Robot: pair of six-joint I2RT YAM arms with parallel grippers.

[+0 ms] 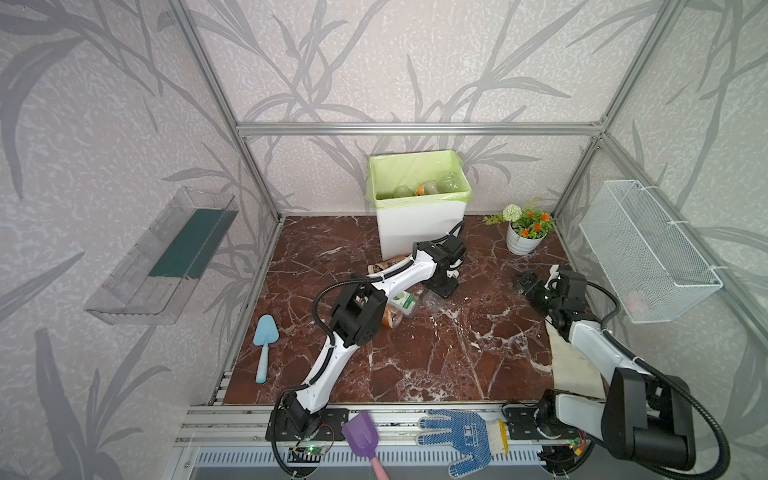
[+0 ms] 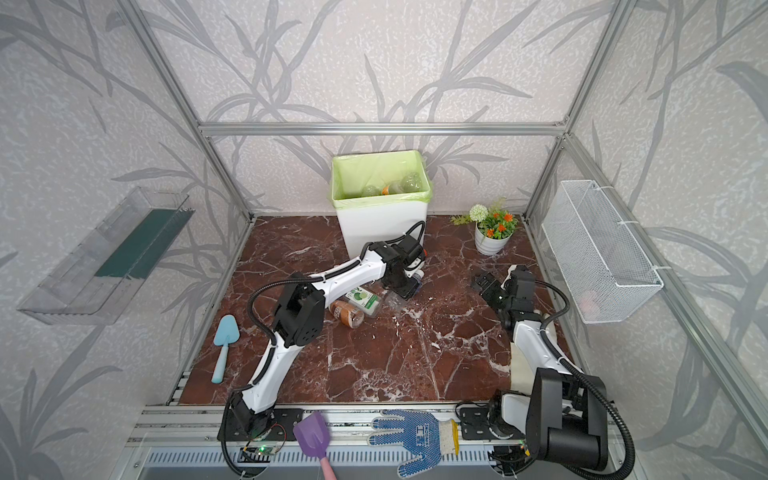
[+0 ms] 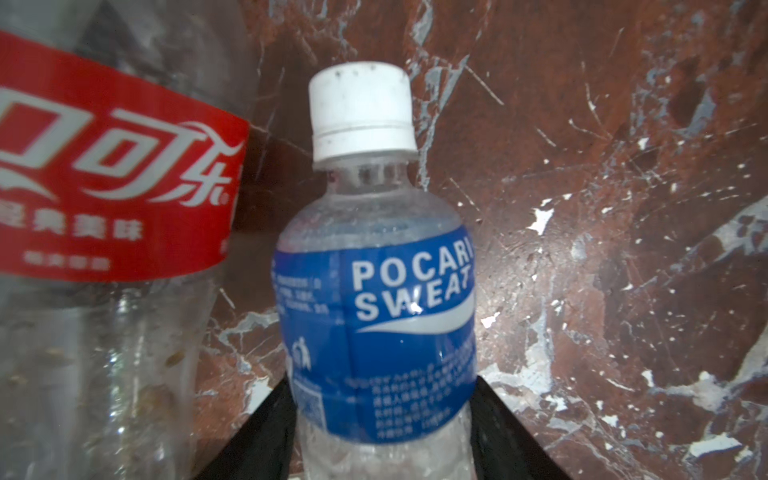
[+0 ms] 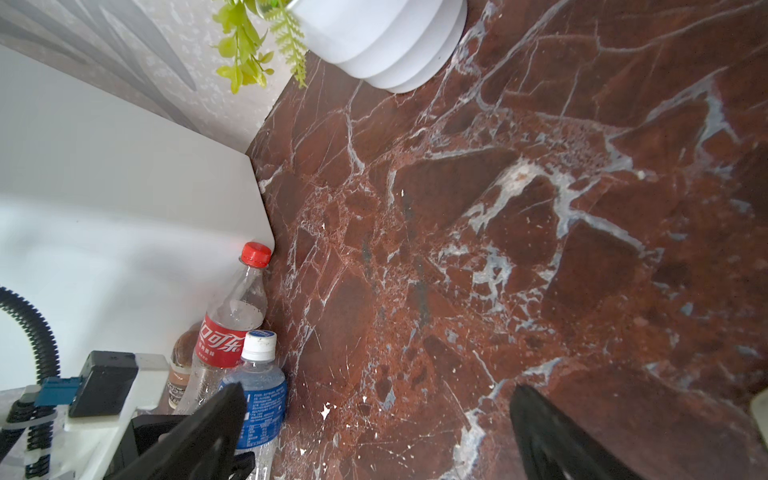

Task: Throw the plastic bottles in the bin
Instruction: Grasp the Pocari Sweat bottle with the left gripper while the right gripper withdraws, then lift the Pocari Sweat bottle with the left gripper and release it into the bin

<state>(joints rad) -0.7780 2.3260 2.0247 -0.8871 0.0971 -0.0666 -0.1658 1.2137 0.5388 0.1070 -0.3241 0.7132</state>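
Before the white rectangular plastic bin [image 1: 419,232], in both top views, the left claw [image 1: 445,286] points down at the red-brown marble counter [image 1: 436,353]. Left wrist: a clear blue-labelled, white-capped plastic bottle [image 3: 374,311] lies between its fingers [image 3: 266,432], which seem to touch it; whether they grip it I cannot tell. Right wrist: the right claw [image 4: 374,436] gapes wide above the counter.

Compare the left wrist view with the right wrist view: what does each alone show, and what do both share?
Left wrist only: the POCARI SWEAT lettering on the blue-labelled bottle. Right wrist only: the white bin, the flower pot, the red cap of the red-labelled bottle, the open right gripper. Both: those two bottles side by side, and the marble floor.
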